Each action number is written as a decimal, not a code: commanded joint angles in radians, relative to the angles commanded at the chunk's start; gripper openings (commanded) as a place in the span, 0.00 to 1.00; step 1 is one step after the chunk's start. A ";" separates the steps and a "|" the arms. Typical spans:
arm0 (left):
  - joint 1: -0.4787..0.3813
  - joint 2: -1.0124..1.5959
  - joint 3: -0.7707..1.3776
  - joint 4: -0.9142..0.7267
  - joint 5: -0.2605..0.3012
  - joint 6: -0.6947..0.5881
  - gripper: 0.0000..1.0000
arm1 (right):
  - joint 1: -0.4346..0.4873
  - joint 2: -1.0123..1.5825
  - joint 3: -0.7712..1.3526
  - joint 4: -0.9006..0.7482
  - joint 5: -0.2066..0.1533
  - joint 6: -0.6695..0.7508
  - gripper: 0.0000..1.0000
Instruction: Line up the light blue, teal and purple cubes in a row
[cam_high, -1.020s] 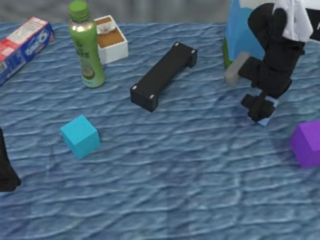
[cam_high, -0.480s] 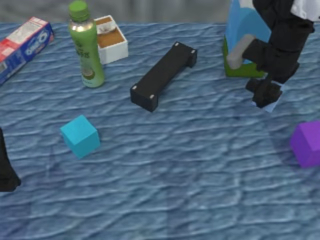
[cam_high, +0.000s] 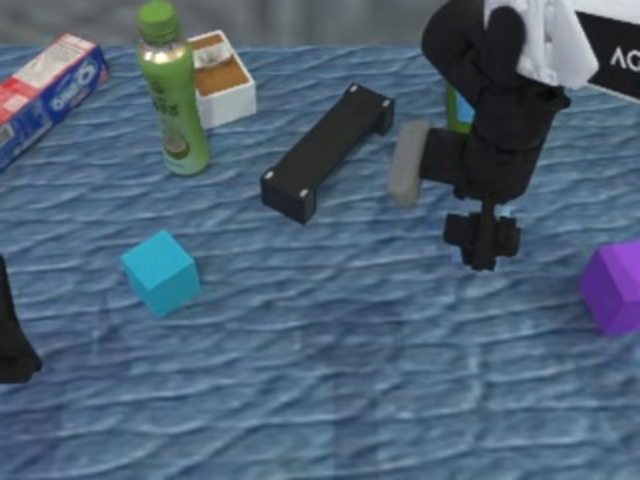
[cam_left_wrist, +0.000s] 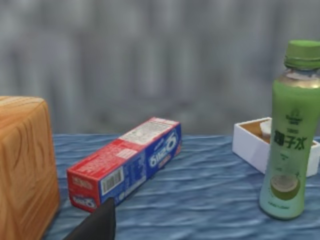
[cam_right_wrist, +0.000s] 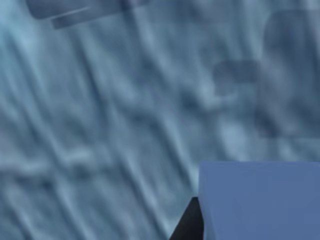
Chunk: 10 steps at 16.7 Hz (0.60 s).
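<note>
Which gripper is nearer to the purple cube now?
The right. The right gripper is out over the table, just left of the purple cube at the right edge. The left gripper is parked at the far left edge, across the whole table.

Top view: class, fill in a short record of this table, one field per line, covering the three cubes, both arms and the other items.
teal cube: on the cloth, left of centre
purple cube: at the right edge
light blue cube: held in the right claw, right of centre
left claw: parked at the left edge
clutter: bottle, Oreo box, white box, black bar along the far side
</note>
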 joint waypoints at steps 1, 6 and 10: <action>0.000 0.000 0.000 0.000 0.000 0.000 1.00 | 0.040 -0.032 -0.042 0.008 -0.001 -0.029 0.00; 0.000 0.000 0.000 0.000 0.000 0.000 1.00 | 0.153 -0.122 -0.157 0.033 -0.003 -0.108 0.00; 0.000 0.000 0.000 0.000 0.000 0.000 1.00 | 0.149 -0.117 -0.156 0.034 -0.003 -0.105 0.00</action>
